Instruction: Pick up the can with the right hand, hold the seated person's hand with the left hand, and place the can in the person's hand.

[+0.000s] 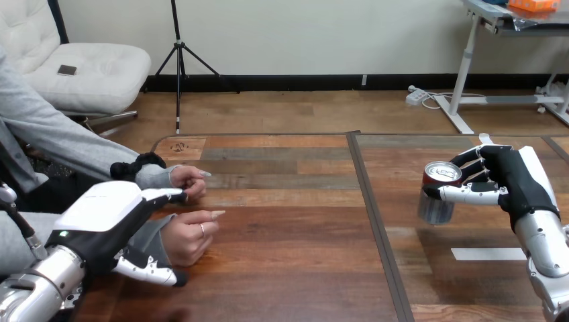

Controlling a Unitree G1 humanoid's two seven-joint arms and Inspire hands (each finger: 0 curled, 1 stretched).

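Two robot hands: at 3 o'clock the right hand point(513, 176) grips the can point(437, 201) in curled fingers, while at 8 o'clock the left hand point(111, 218) is open beside the person's hands.

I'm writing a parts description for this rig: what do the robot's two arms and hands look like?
The left forearm and right forearm are rounded silver metal. The left hand is black with a broad white shell on its back and a small green light near the wrist. The right hand is black with a white back shell and white-and-black jointed fingers.
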